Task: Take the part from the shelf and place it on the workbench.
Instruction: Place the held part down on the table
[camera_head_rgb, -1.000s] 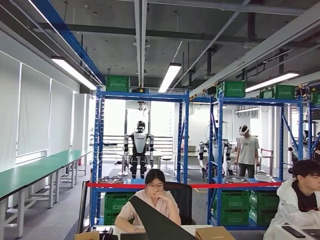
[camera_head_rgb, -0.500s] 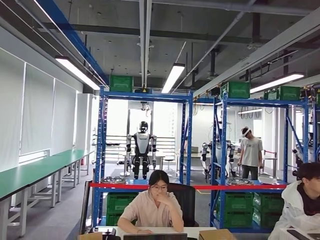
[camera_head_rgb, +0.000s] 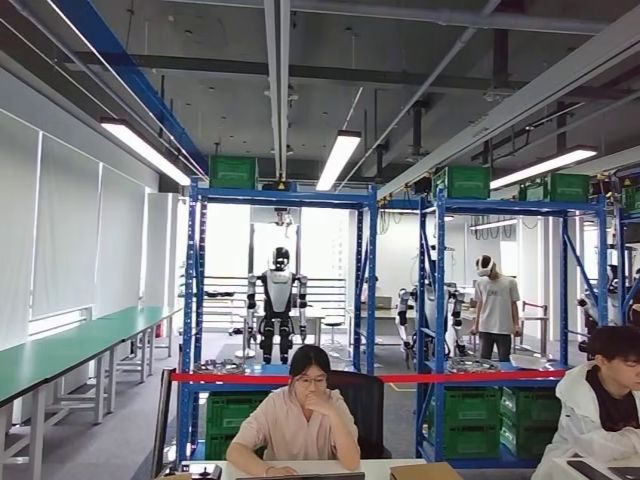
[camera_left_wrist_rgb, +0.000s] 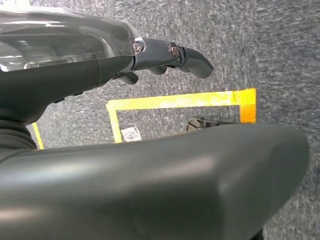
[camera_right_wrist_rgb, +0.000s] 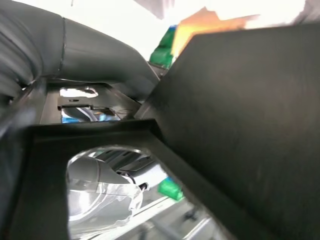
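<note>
We see blue shelves (camera_head_rgb: 279, 290) far ahead, metal parts (camera_head_rgb: 219, 366) lying on the left one. Our left robot hand (camera_left_wrist_rgb: 166, 52) hangs over grey floor (camera_left_wrist_rgb: 279, 55), fingers apart, empty; the right robot hand's state we cannot tell.

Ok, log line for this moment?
left hand: empty above yellow floor tape; right hand: grip unclear, dark panel close; ahead: blue shelves, seated person

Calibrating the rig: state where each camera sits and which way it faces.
Head view: high on the body, facing forward over the floor to blue shelves and a seated person.
Left wrist view: behind the left hand, looking down at yellow tape on the floor.
Right wrist view: behind the right hand, close against a dark panel, blurred.
Head and left wrist views share the grey floor.
</note>
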